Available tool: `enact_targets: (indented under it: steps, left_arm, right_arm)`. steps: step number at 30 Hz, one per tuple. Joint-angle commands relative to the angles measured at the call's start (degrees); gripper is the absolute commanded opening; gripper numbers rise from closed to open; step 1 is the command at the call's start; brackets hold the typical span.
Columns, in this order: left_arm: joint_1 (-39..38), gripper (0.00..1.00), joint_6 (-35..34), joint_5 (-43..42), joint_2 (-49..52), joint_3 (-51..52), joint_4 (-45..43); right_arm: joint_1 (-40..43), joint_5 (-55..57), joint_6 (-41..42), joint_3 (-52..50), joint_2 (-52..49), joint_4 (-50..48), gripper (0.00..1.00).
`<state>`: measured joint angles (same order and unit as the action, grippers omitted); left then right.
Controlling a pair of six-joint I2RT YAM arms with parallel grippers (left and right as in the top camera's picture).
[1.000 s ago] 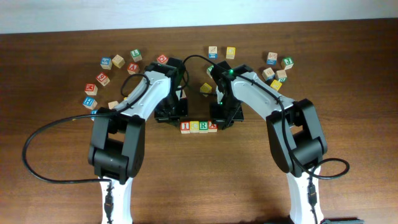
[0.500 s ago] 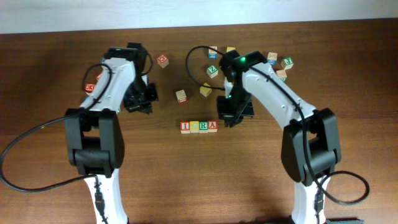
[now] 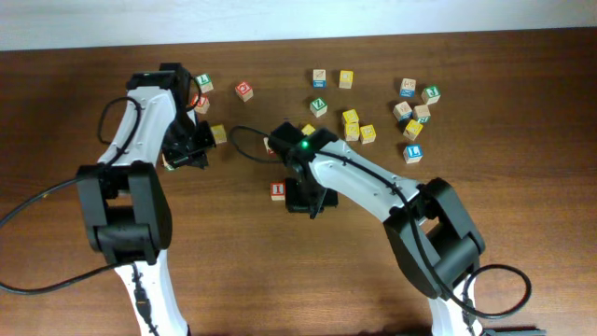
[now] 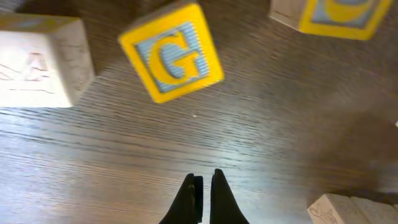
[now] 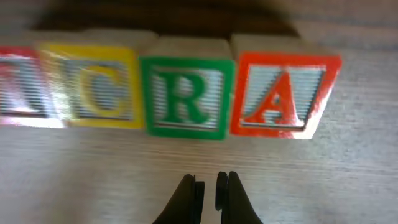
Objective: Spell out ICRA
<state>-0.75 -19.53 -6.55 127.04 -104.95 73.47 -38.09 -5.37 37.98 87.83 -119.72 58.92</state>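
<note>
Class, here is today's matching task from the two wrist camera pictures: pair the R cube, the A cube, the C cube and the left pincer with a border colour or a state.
Column one:
1. R cube
2. A cube
3. C cube
4. left pincer

Column two:
a. red border
b. shut
c. yellow border
d. green border

Pairs: 1-d; 2-a; 3-c; 4-b

Arms: white links, blk joints, blk cables [image 3: 37, 196]; green LED [image 3: 303, 145] on right arm [image 3: 359, 179]; blk gripper fingers [image 5: 188, 200]
</note>
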Motion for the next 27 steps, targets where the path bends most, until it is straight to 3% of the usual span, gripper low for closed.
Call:
enact_targets:
  steps: [1,27]
  left_arm:
    - [0.33,0.0,-0.57,0.59,0.68,-0.94,-0.02]
    - [0.33,0.0,-0.57,0.59,0.68,-0.94,0.59]
  right_arm:
    - [-0.22,1.16,1.07,-2.43,0.37,-2.89,0.04]
    - [-0.2,1.16,1.09,-3.04,0.31,-8.63,0.04]
